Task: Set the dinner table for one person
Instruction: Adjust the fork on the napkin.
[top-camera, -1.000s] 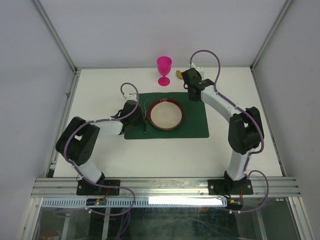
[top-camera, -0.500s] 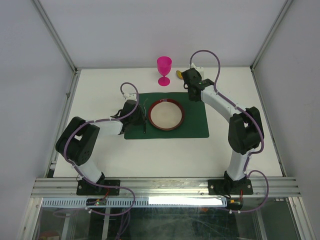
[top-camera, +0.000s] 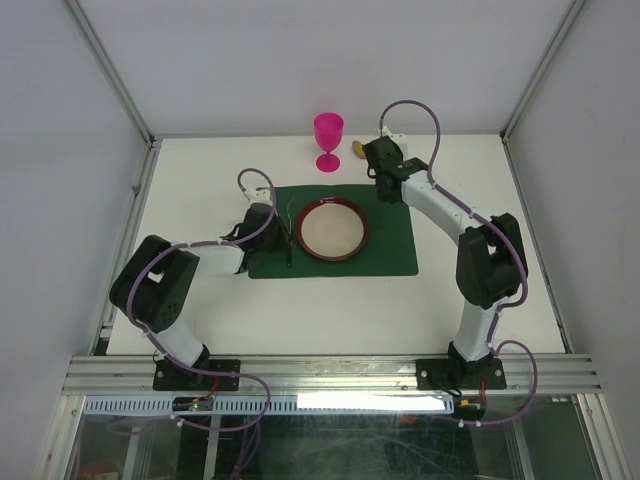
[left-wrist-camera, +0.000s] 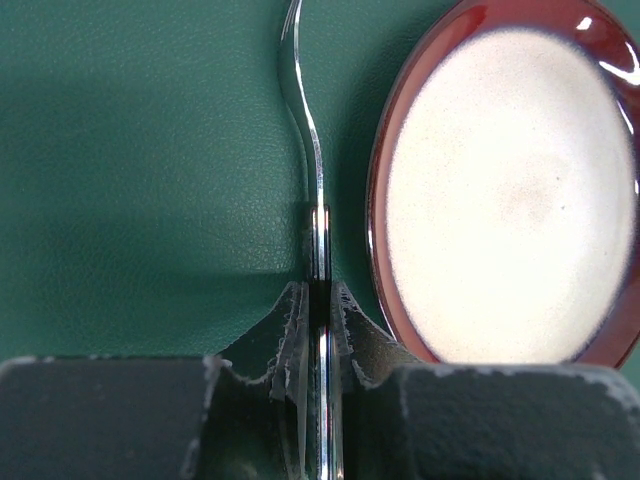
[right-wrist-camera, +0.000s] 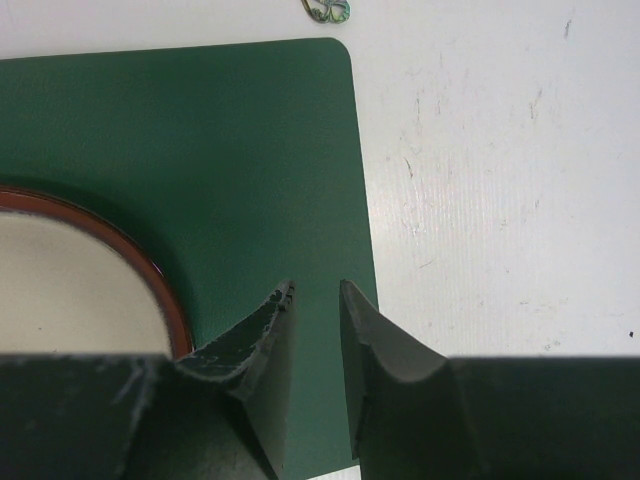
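Green placemat (right-wrist-camera: 200, 150), red-rimmed plate (right-wrist-camera: 70, 290) at left, white dinner table (right-wrist-camera: 500, 200) at right, right gripper (right-wrist-camera: 316, 290) slightly parted

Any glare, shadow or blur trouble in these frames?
Left wrist: bright glints on the plate rim and along the cutlery, soft shadow bands across the placemat. Right wrist: even light, table scratches sharp. Top external: even, one bright streak on the front rail.

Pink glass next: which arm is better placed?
Right. The right pincer hangs open and empty over the mat's far corner, nearer the glass. The left pincer is shut on the utensil beside the plate.
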